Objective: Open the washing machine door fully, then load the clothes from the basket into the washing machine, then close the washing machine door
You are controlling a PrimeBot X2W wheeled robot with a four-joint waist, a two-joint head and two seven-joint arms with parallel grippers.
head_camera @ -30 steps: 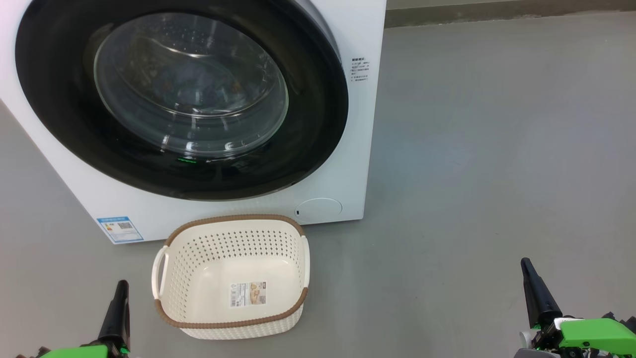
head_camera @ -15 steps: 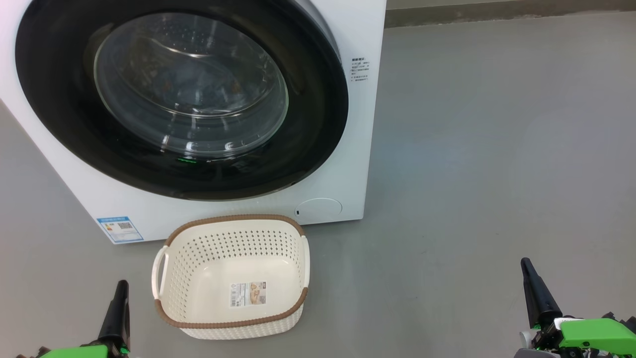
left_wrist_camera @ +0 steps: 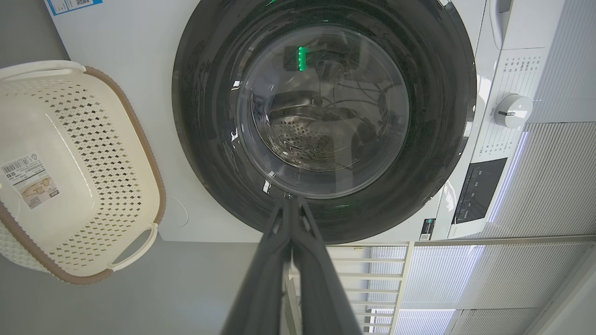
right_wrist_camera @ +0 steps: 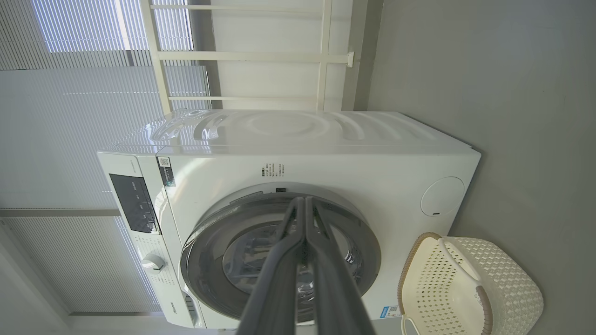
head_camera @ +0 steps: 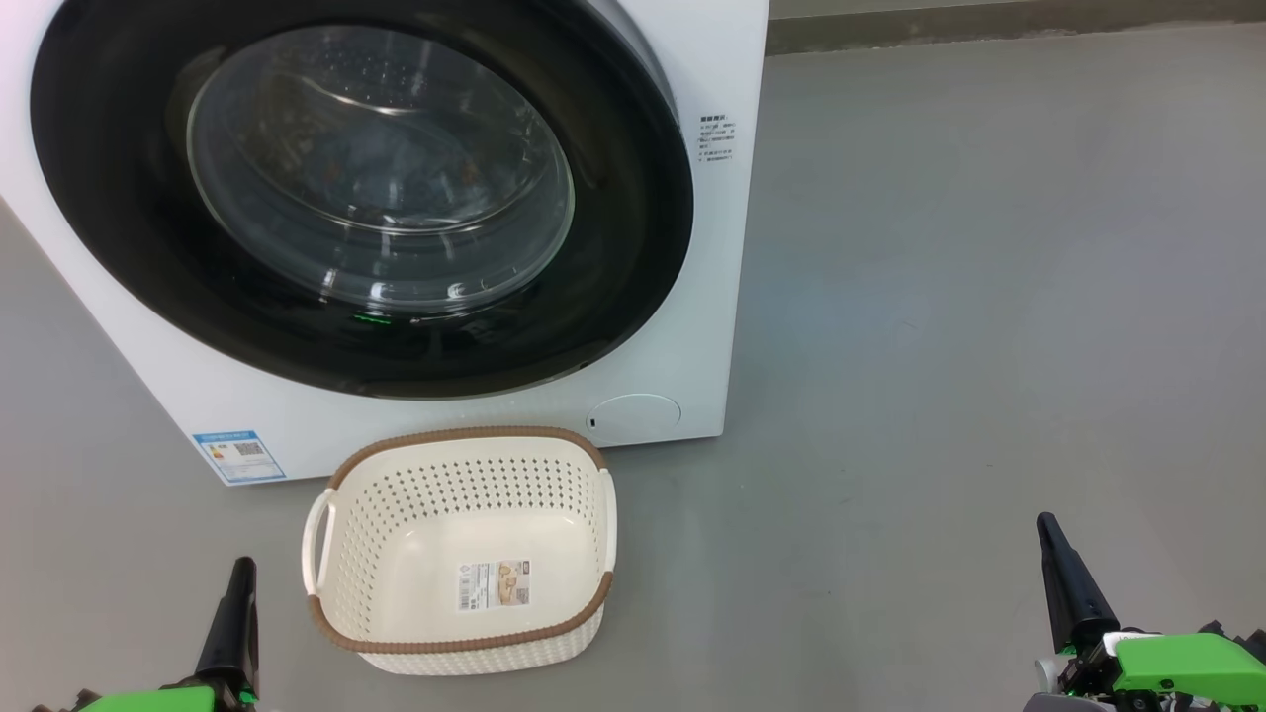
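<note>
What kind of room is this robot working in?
Probably a laundry corner, perhaps a test room: a white front-loading washing machine stands on a grey floor, an empty perforated basket before it, window blinds behind.

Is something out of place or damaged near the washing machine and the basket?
Nothing stands out. The washing machine door looks closed on the washing machine; the basket stands upright and empty on the floor, nothing spilled. The left tool and right tool are shut, holding nothing.
</note>
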